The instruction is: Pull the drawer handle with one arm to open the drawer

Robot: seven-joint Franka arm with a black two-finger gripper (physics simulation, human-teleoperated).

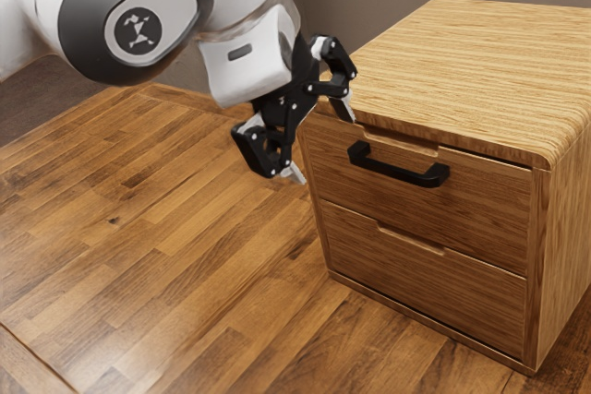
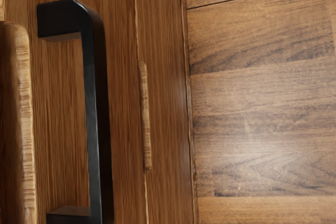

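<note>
A wooden cabinet (image 1: 462, 62) stands at the exterior view's right with two drawers. The upper drawer (image 1: 480, 205) carries a black bar handle (image 1: 397, 171) and sits flush with the cabinet front. My gripper (image 1: 320, 140) hangs open at the cabinet's front corner, just to the exterior view's left of the handle and apart from it. One fingertip is near the cabinet's top edge and the other is lower, in front of the drawer's corner. In the wrist view the black handle (image 2: 92, 108) runs lengthwise, close under my hand, with nothing between it and the drawer face.
The lower drawer (image 1: 425, 274) has only a small wooden lip (image 2: 145, 114) as a pull. Wooden plank floor (image 1: 157, 256) spreads out on the exterior view's left and in front of the cabinet. My arm's bulky white links (image 1: 138, 16) fill the upper left.
</note>
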